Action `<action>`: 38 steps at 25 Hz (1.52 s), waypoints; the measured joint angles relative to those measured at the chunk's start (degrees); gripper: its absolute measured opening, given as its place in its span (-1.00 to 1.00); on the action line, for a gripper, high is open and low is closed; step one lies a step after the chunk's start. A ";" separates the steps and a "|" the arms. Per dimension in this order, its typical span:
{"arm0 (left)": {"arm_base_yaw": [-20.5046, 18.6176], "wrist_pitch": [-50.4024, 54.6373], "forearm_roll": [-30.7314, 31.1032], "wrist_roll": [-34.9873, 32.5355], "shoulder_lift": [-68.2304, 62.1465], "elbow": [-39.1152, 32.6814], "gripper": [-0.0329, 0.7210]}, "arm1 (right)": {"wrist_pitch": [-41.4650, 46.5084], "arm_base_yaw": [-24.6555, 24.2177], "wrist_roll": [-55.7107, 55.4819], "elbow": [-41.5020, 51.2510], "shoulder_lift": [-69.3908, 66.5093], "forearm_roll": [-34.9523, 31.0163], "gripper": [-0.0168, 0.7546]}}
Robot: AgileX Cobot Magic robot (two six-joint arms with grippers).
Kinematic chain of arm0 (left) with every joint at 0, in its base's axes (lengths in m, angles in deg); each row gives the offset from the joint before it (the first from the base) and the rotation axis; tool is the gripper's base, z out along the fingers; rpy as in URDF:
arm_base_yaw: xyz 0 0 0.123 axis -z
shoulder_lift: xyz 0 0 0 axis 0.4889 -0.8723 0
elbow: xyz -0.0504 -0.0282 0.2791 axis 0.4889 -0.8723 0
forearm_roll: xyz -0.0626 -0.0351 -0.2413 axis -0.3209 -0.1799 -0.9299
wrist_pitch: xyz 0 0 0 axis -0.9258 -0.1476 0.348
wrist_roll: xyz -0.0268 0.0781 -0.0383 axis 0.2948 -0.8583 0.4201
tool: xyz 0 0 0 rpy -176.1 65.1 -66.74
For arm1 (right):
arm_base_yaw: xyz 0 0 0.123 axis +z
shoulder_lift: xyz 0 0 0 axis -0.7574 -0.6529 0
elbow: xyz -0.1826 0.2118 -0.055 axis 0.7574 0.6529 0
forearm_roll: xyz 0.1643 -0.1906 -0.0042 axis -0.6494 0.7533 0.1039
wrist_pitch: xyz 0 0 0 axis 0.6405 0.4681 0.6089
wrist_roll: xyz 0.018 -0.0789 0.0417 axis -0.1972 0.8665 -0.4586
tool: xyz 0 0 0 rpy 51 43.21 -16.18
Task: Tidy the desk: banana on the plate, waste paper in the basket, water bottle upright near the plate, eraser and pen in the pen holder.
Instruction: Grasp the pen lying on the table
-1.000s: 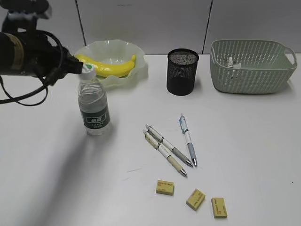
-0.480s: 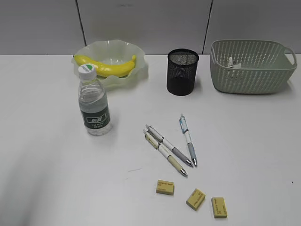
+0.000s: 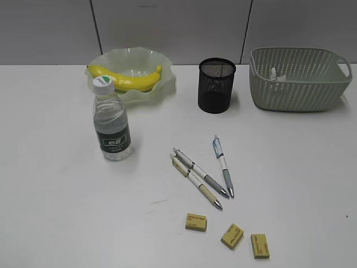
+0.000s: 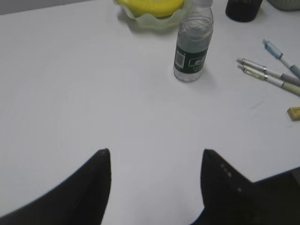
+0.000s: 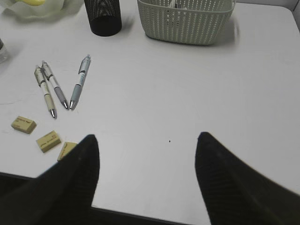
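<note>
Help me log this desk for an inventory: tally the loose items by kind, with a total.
Pens: 3
Erasers: 3
Bottle: 1
Banana: 1, on the plate
Pen holder: 1
Basket: 1, paper inside
Plate: 1
Paper: 1
Total: 12

Black wire-mesh pen holder (image 3: 217, 85) (matt)

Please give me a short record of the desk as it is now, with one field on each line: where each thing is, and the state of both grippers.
banana: in the plate
bottle: upright, in front of the plate
paper: in the basket
pen holder: looks empty
pens: three, lying on the desk
erasers: three, on the desk
left gripper: jaws open, empty
right gripper: jaws open, empty
</note>
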 joint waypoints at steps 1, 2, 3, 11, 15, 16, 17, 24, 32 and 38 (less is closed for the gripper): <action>0.00 0.10 -0.19 -0.14 2.38 -0.26 0.30 | -0.14 0.00 0.00 0.00 -0.05 -0.45 0.36; 0.00 0.10 -0.19 -0.19 4.06 -0.35 0.30 | -0.44 0.00 0.00 -0.06 -0.54 -1.07 0.36; 0.00 0.10 -0.19 -0.19 5.74 -0.35 0.29 | -1.05 0.00 0.50 -0.25 -1.50 -2.09 0.36; 0.00 0.14 -0.48 -0.43 7.16 -0.39 0.14 | -11.25 0.00 14.53 -3.44 -28.83 -17.32 0.18; -0.71 0.14 -0.54 -0.53 7.17 -0.41 0.07 | -17.72 0.64 16.96 -8.07 -51.21 -19.94 0.12; -1.57 0.14 -0.59 -0.57 7.17 -0.41 0.06 | -19.96 1.77 17.12 -9.62 -56.53 -20.42 0.10; -3.44 0.14 -0.59 -0.57 7.23 -0.41 0.06 | -22.54 3.64 17.12 -11.78 -61.03 -20.53 0.07; -12.85 0.14 -0.61 -0.57 7.22 -0.41 0.05 | -25.21 13.46 5.53 -34.53 -99.13 -13.34 0.05; -12.96 0.14 -0.61 -0.57 7.22 -0.41 0.05 | -11.31 16.15 -2.08 -56.32 -124.54 -8.35 0.15; -12.96 0.14 -0.61 -0.57 7.22 -0.41 0.05 | -10.10 19.90 -8.18 -61.51 -129.52 -0.12 0.11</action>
